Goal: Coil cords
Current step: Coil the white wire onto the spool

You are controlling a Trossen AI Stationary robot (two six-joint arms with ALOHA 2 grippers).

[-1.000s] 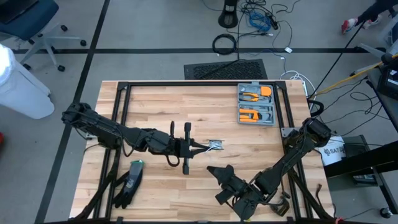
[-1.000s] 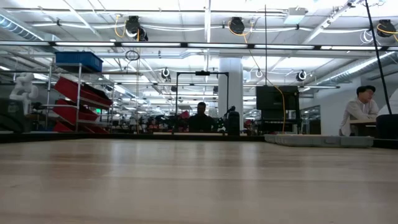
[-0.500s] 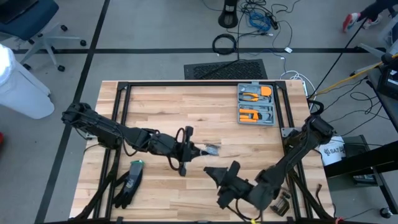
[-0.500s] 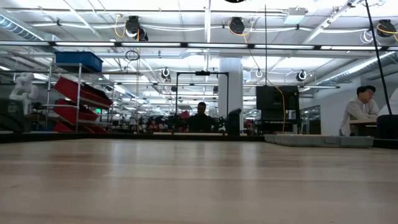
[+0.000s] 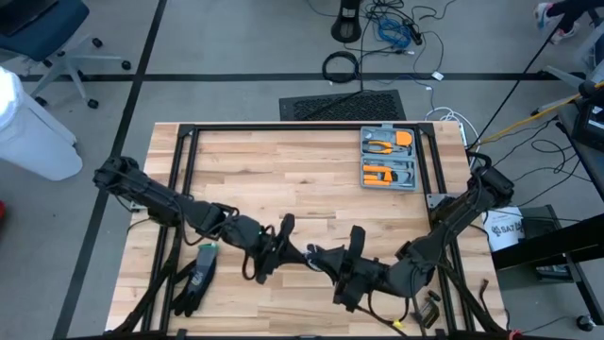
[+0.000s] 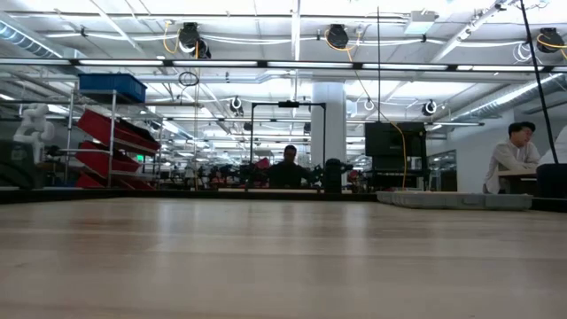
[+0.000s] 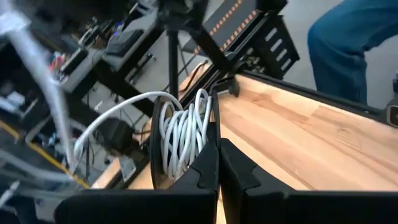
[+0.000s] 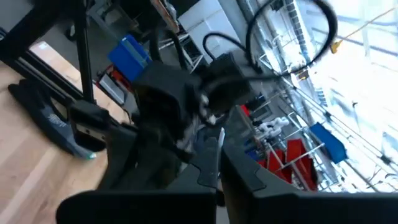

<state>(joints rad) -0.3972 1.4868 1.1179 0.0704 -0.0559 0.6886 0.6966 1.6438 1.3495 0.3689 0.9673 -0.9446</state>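
The white cord [image 7: 183, 134] is wound into a small coil with a dark band around it, and one loose loop [image 7: 106, 124] arcs out of it. My left gripper [image 7: 217, 155] is shut on it above the table's near middle [image 5: 300, 249]. In the high view the coil [image 5: 309, 253] is a small pale spot between the two grippers. My right gripper [image 5: 321, 257] reaches in from the right, tip to tip with the left one. Its fingers [image 8: 219, 149] look shut and point at the left gripper [image 8: 180, 106]. The low view shows neither gripper. My left gripper holds the coil by its edge [image 7: 205, 140], where the strands run beside and between the fingertips. The coil stands on edge past the fingertips, clear of the wood, and its loose loop hangs slack to one side. I cannot tell whether my right gripper touches the cord.
A grey tray of orange tools [image 5: 389, 159] sits at the far right. A black glove [image 5: 193, 279] lies near the front left, also in the right wrist view [image 8: 50, 118]. Small dark parts [image 5: 429, 310] lie at the front right. Black frame rails [image 5: 184, 179] border the table.
My left gripper has moved toward the table's near edge and turned, carrying the cord with it. My right gripper has mostly risen, with little sideways shift, and the two now meet tip to tip in the high view.
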